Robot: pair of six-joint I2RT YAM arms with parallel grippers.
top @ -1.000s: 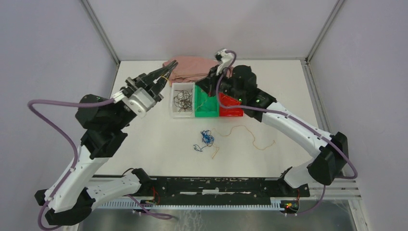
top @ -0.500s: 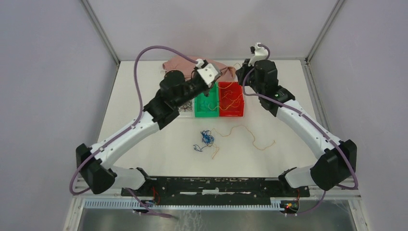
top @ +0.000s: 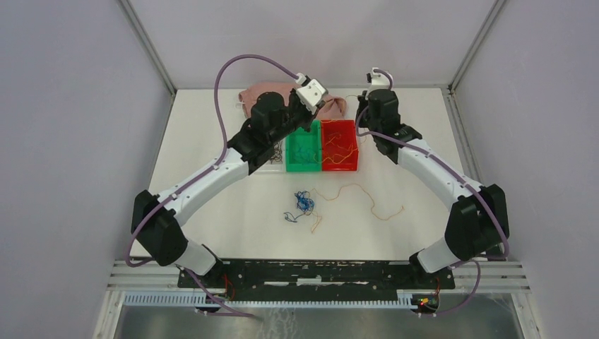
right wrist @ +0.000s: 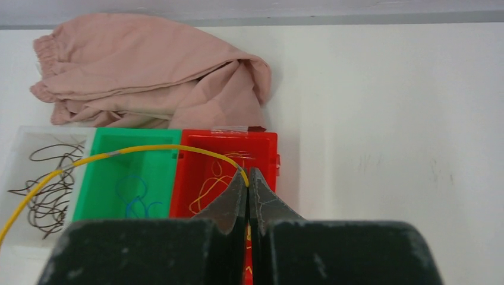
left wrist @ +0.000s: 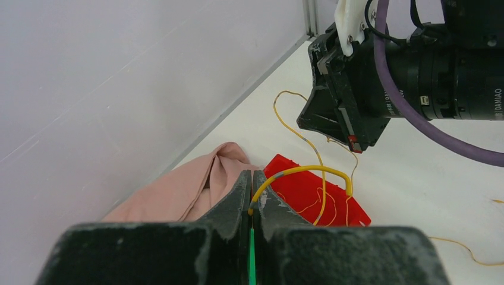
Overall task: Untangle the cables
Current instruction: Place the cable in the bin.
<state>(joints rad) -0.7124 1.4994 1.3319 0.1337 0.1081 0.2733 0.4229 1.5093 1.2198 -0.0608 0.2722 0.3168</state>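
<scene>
Nearest, at the centre of the overhead frame, a small curly knot of blue cables (top: 304,203) lies on the smooth white counter (top: 240,226). A loose yellow-orange strand (top: 367,201) squiggles off to its right. Behind these sit three shallow plastic bins in a row. The clear bin (right wrist: 18,139) holds dark brown wires (right wrist: 50,184), the green bin (right wrist: 136,133) holds blue loops, and the red bin (right wrist: 261,148) holds yellow ones. Over the bins, the left end effector (left wrist: 250,199) and the right end effector (right wrist: 248,181) are each pinched tight on a thin yellow wire (right wrist: 172,146). Farthest back, at the top of the frame, lies a crumpled pink cloth (right wrist: 148,77).
</scene>
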